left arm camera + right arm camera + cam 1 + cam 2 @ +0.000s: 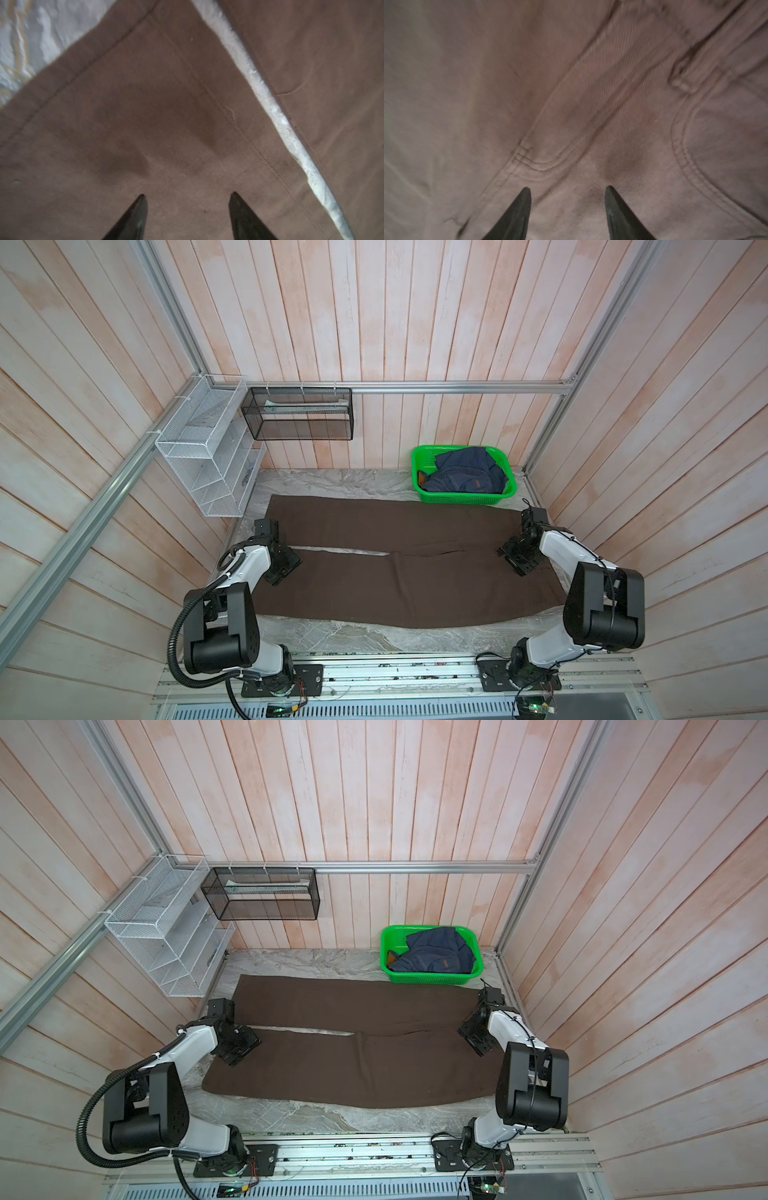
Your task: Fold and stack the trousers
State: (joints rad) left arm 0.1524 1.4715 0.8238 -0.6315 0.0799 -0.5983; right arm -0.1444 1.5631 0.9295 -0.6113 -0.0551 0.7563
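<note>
The dark brown trousers (395, 572) (353, 1065) lie flat across the marble table, legs to the left, waist to the right, with a thin gap of table between the two legs. My left gripper (289, 564) (240, 1045) hovers over the near leg close to its hem. In the left wrist view it (188, 195) stands open above bare brown cloth (166, 124), the hem seam and leg gap ahead. My right gripper (517, 556) (476, 1039) hangs over the waist end. It (568, 188) is open too, above the fly seam and pocket stitching (571, 104), holding nothing.
A green basket (461, 499) holding a navy denim garment (465, 472) stands at the back right, just beyond the trousers. A white wire rack (208, 456) and a black mesh basket (299, 414) hang on the back left. A bare marble strip (353, 635) runs along the front.
</note>
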